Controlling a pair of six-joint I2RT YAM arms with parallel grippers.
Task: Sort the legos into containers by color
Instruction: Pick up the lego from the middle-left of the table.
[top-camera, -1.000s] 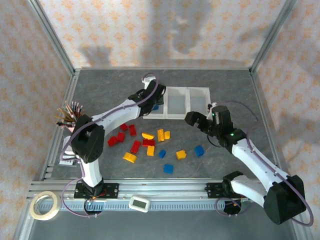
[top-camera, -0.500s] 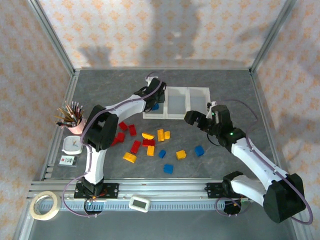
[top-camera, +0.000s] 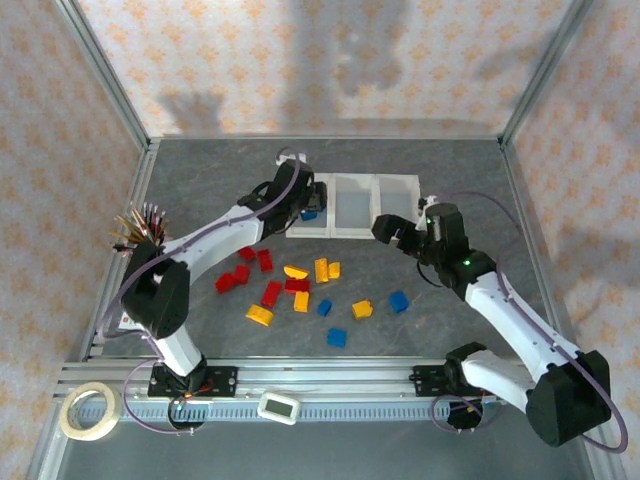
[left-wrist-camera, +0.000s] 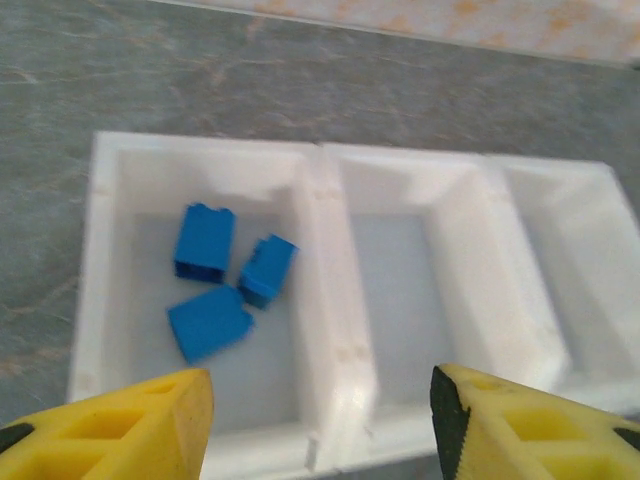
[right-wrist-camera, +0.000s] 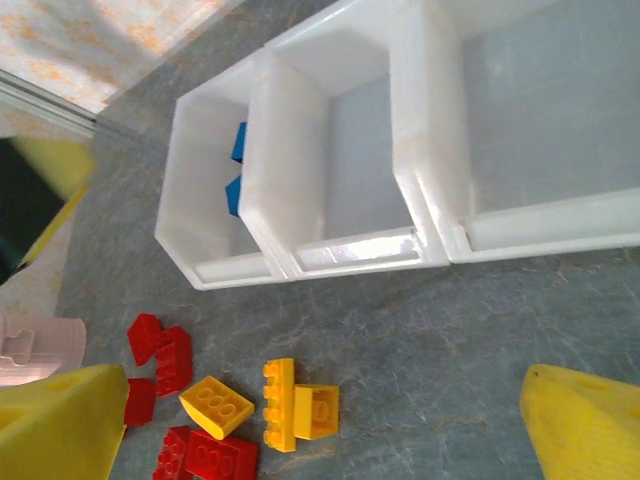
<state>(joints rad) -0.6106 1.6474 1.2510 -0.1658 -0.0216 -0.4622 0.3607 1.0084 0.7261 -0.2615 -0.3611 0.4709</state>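
Your left gripper (left-wrist-camera: 320, 425) hangs with its fingers spread and nothing between them, over the near wall of the containers (left-wrist-camera: 318, 200). Just ahead of it, three blue legos (left-wrist-camera: 208, 322) lie in the leftmost bin. Your right gripper (right-wrist-camera: 320, 430) is spread wide and empty. Yellow legos (right-wrist-camera: 300, 410) and red legos (right-wrist-camera: 205, 455) lie loose on the table just before it, with the bins beyond them.
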